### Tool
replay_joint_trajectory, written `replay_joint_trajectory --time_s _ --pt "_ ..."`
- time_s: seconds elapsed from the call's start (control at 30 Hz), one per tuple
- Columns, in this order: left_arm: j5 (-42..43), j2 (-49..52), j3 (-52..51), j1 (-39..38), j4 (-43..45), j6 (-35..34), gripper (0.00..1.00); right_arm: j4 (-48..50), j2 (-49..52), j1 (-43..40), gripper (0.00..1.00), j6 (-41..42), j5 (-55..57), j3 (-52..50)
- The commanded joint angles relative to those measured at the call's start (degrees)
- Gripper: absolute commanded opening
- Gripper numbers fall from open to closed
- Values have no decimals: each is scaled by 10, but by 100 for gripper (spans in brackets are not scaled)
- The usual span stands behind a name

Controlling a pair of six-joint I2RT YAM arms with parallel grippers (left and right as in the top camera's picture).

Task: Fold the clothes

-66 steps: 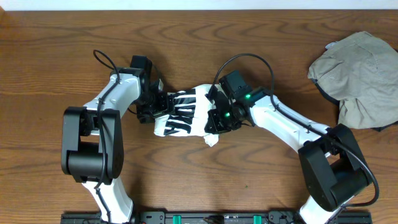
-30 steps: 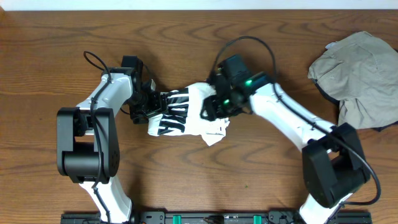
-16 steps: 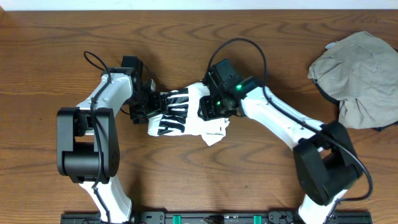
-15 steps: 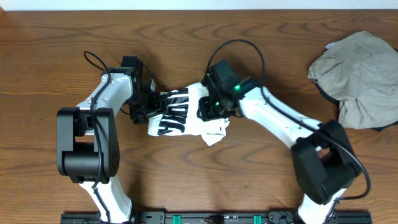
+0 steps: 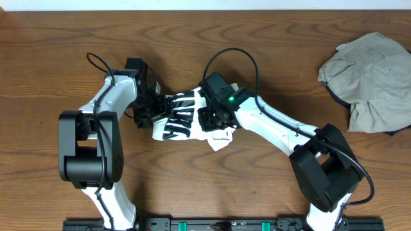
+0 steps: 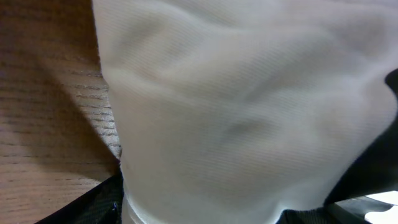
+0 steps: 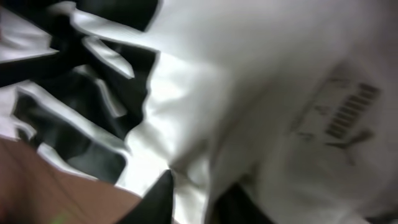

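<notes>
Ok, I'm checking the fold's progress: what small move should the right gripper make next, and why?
Probably pinch the right gripper shut: white T-shirt fabric bunches between its fingertips in the wrist view, and the shirt lies crumpled, so it needs a sure grip before any pull.

The table [image 5: 212, 186] – brown wood with a wavy grain – is filling nearly the whole overhead view, a black rail [image 5: 160, 225] with green bits is running along its near edge, and a pale strip [image 5: 192, 4] is showing beyond its far edge.
</notes>
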Motion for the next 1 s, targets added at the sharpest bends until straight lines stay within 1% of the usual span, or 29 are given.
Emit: replay_joint_trajectory --time_s 0.0,0.13,0.33,0.47,0.53,0.6,0.67,0.7,0.77,0.9,0.97 --pt "-26 15 -5 4 -6 4 76 -7 5 -2 13 9 35 7" --pt "-26 15 -5 4 -6 4 76 -19 5 -14 1 9 63 7" --pt "-26 15 -5 4 -6 4 76 -40 5 -55 1 9 72 7" --pt "-26 15 -5 4 -6 4 76 -42 4 -75 1 0 41 7" --pt "-26 15 -5 4 -6 4 76 -39 2 -78 11 -17 3 8" --pt "-26 15 -5 4 -6 4 76 -38 0 -78 19 -26 -18 9" --pt "-26 15 -5 4 -6 4 76 -39 0 -78 23 -31 -27 12" --pt "-26 15 -5 4 -6 4 76 -39 -1 -78 26 -33 -30 13" --pt "-26 15 -5 4 -7 5 76 -45 -3 -81 27 -33 -30 18" --pt "-26 7 -4 4 -15 32 76 -70 -8 -98 27 -33 -30 34" --pt "-26 -4 -4 4 -17 34 76 -84 -10 -111 27 -33 -30 44"
